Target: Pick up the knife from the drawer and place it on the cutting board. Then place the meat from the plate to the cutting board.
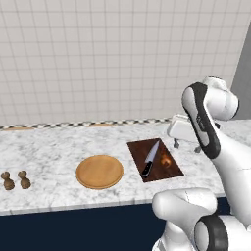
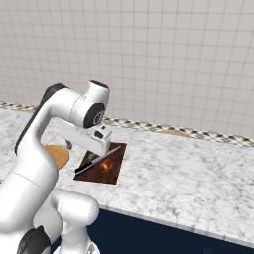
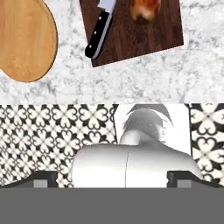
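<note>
The dark reddish-brown cutting board [image 1: 158, 172] lies on the marble counter. On it rests the knife [image 1: 151, 158], black handle toward the front edge, with the small glossy meat [image 1: 165, 161] to its right. To the board's left, the round tan plate [image 1: 99, 171] has nothing on it. My gripper [image 1: 187, 146] hangs open and holds nothing, raised above the counter by the board's right side. The hand view looks down on the knife [image 3: 99, 30], meat [image 3: 144, 8], board [image 3: 127, 43] and plate [image 3: 24, 39], with my fingertips [image 3: 41, 177] wide apart. The drawer is out of view.
Two small brown shakers [image 1: 15, 180] stand at the counter's far left. A tiled wall backs the counter. The navy cabinet front [image 1: 73, 228] runs below the counter's front edge. Patterned floor tiles [image 3: 52, 140] show beneath the edge in the hand view.
</note>
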You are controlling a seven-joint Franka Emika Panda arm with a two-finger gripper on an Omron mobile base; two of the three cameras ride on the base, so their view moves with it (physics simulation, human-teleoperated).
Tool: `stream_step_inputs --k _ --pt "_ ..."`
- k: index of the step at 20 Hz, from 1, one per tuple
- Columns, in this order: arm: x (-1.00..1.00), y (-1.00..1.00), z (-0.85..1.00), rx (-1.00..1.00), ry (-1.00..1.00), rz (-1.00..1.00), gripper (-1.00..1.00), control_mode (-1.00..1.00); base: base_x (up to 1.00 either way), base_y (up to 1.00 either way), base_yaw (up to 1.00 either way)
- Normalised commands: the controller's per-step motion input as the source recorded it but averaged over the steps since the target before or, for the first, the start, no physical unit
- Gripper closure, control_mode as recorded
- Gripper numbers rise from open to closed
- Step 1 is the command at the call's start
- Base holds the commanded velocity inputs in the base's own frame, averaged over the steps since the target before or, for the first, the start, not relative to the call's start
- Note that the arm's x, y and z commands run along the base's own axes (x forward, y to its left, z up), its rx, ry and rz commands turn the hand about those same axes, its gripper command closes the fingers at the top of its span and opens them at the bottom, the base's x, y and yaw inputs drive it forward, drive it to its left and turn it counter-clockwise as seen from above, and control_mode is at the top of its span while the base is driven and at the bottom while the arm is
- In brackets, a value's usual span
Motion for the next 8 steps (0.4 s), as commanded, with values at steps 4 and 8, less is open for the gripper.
stream_step_inputs --k 4,8 --pt "-0.79 0.24 0.84 0.00 -0.35 0.00 -1.00 -1.00 0.00 0.00 0.00" --pt "-0.41 0.14 0.25 0.00 -0.63 0.04 -1.00 -1.00 0.00 0.00 0.00"
